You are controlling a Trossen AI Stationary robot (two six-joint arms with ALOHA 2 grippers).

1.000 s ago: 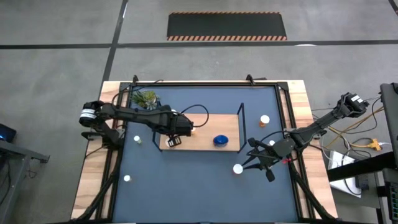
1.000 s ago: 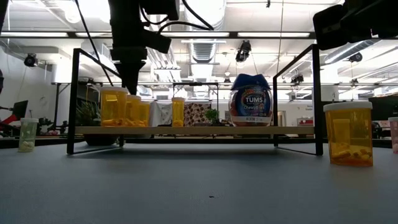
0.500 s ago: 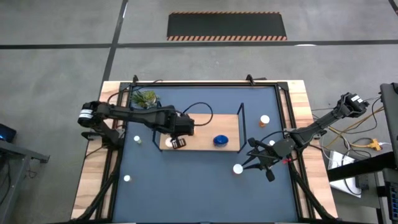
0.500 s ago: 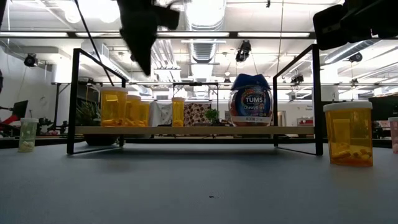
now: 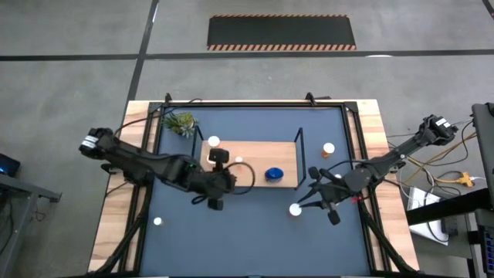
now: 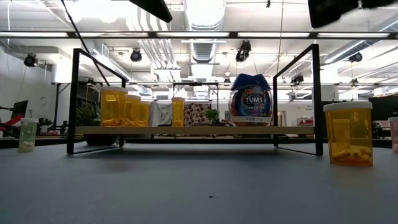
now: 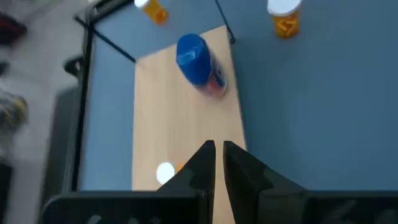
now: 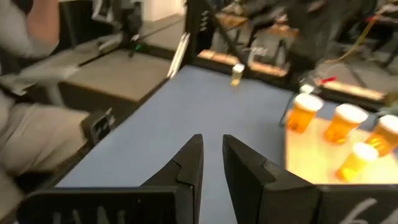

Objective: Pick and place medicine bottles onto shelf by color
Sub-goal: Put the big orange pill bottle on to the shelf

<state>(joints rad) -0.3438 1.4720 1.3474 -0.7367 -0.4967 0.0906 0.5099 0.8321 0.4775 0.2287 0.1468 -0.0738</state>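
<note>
The light-wood shelf [image 5: 255, 154] stands on the blue mat. On it stand orange bottles with white caps [image 6: 113, 107] [image 6: 178, 111] and the blue bottle [image 5: 274, 174]. My left gripper [image 7: 217, 149] is shut and holds nothing. It hangs high over the shelf's near edge [image 5: 234, 184], slanting down toward the blue bottle [image 7: 198, 59]. My right gripper [image 8: 212, 144] waits over the mat right of the shelf [image 5: 309, 197], its fingers almost together with nothing between them. Loose bottles stand on the mat: an orange one [image 5: 329, 149], a white-capped one [image 5: 296, 209], and a small white one [image 5: 157, 222].
A small green plant [image 5: 179, 122] sits at the mat's far left corner. Black wire frames [image 6: 74, 99] [image 6: 317, 93] rise at the shelf's two short ends. In the low view an orange bottle [image 6: 348, 134] stands at the right and a small pale one [image 6: 27, 134] at the left.
My left gripper has risen from just above the orange bottles at the shelf's left end and swung toward the table's near edge. It has tipped from pointing down to slanting toward the table's right. It stayed shut. My right gripper has risen slightly.
</note>
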